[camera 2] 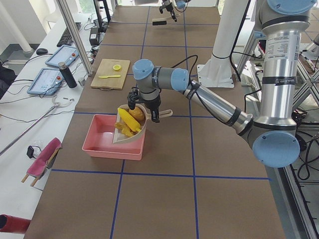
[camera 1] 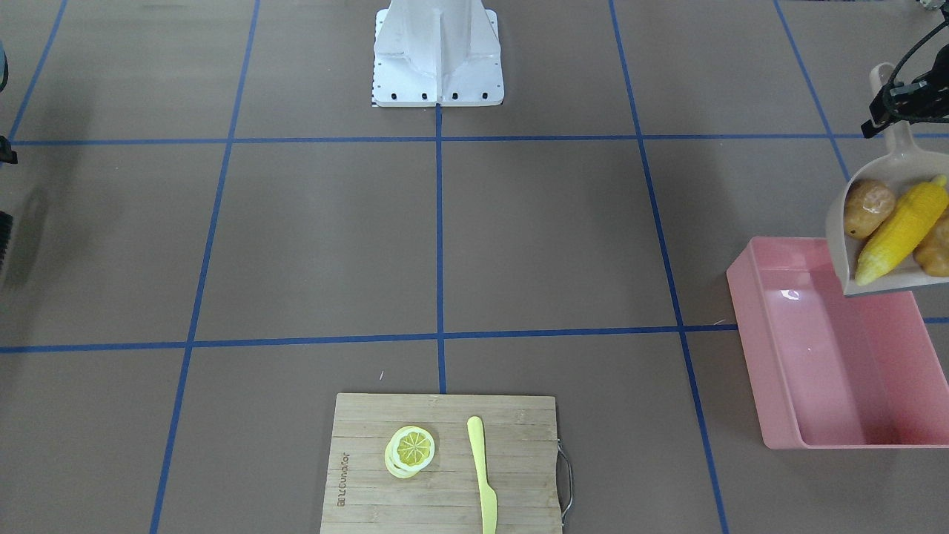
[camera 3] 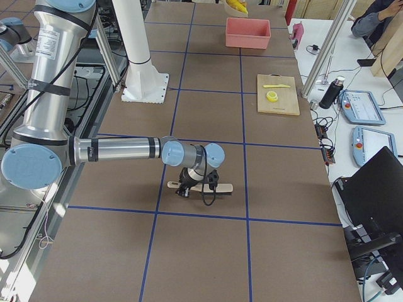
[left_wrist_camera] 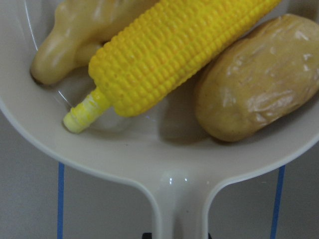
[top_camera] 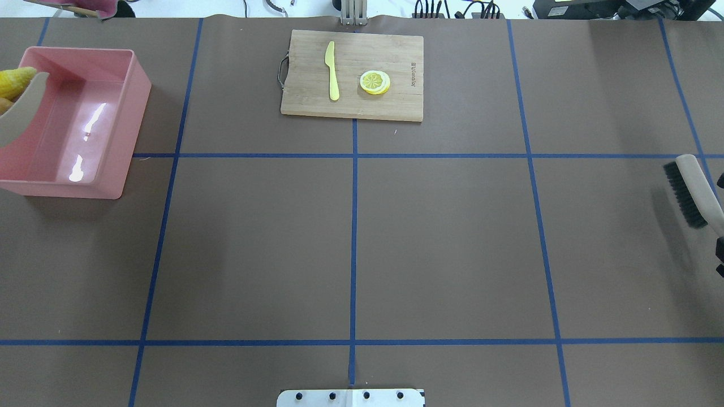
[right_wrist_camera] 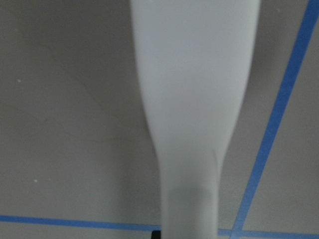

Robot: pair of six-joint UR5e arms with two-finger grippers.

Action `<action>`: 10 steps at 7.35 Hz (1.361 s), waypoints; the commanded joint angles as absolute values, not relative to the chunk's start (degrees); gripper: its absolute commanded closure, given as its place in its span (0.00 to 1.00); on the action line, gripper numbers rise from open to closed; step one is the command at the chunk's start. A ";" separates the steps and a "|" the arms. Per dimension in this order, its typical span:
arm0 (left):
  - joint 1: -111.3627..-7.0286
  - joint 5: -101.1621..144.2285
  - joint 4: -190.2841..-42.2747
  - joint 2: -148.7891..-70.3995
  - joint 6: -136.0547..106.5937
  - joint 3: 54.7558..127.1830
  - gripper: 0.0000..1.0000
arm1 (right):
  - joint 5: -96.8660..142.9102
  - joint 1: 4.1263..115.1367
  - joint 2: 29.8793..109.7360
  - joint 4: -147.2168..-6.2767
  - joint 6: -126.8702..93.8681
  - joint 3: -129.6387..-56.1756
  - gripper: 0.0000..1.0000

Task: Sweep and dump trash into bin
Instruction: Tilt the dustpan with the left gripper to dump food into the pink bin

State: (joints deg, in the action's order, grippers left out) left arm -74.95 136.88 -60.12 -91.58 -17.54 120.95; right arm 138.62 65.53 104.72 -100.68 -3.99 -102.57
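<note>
My left gripper (camera 1: 901, 104) is shut on the handle of the beige dustpan (camera 1: 838, 230) and holds it tilted above the pink bin (camera 1: 815, 348). The dustpan carries the yellow corn cob (camera 1: 901, 233), the brown potato (camera 1: 867, 208) and the tan ginger root (camera 1: 936, 252). The left wrist view shows the corn (left_wrist_camera: 174, 55), potato (left_wrist_camera: 259, 79) and ginger (left_wrist_camera: 75, 45) lying in the pan (left_wrist_camera: 149, 154). The bin's inside is bare. My right gripper (camera 3: 192, 187) is shut on the pale handle (right_wrist_camera: 192, 99) of a black-bristled brush (top_camera: 693, 189), low over the table's right side.
A wooden cutting board (camera 1: 445, 460) at the far middle edge bears a lemon slice (camera 1: 410, 450) and a yellow plastic knife (camera 1: 482, 475). The robot's white base (camera 1: 437, 52) stands at the near middle edge. Blue tape lines cross the brown table.
</note>
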 commanded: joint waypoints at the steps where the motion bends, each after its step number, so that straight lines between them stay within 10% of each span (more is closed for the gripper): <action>1: -73.21 136.24 -54.60 -94.57 -14.01 119.01 1.00 | 139.48 66.44 112.38 -89.88 -4.39 -102.22 1.00; 10: -82.09 124.75 -55.60 -94.48 30.82 109.96 1.00 | 141.24 66.53 112.51 -83.06 -11.60 -99.67 1.00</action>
